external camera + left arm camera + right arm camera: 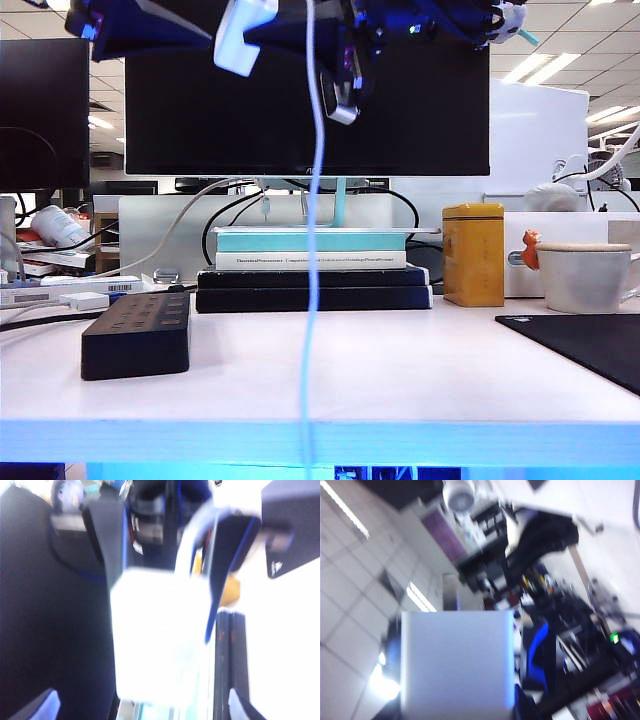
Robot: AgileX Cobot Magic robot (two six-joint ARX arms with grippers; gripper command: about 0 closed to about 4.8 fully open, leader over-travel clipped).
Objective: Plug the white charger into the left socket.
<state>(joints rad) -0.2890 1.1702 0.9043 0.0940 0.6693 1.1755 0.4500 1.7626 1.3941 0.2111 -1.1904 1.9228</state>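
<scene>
High above the table, the white charger point(240, 35) is a glossy block, and its thin white cable point(312, 250) hangs straight down past the table's front edge. My right gripper point(275, 30) reaches in from the upper right and is shut on it. In the right wrist view the charger point(457, 660) fills the gap of the right gripper point(455, 707). My left gripper point(195, 30) faces the block from the left, open. Its fingertips point(42, 705) stand wide of the charger point(160, 640). The black power strip point(137, 335) lies at the table's left; its socket slots point(150, 312) are barely visible.
A flat white box point(85, 300) lies behind the strip. A black monitor point(300, 100) stands over a stack of books point(312, 275) at the back. A yellow tin point(473, 253), a white mug point(585, 275) and a black mat point(590, 345) are on the right.
</scene>
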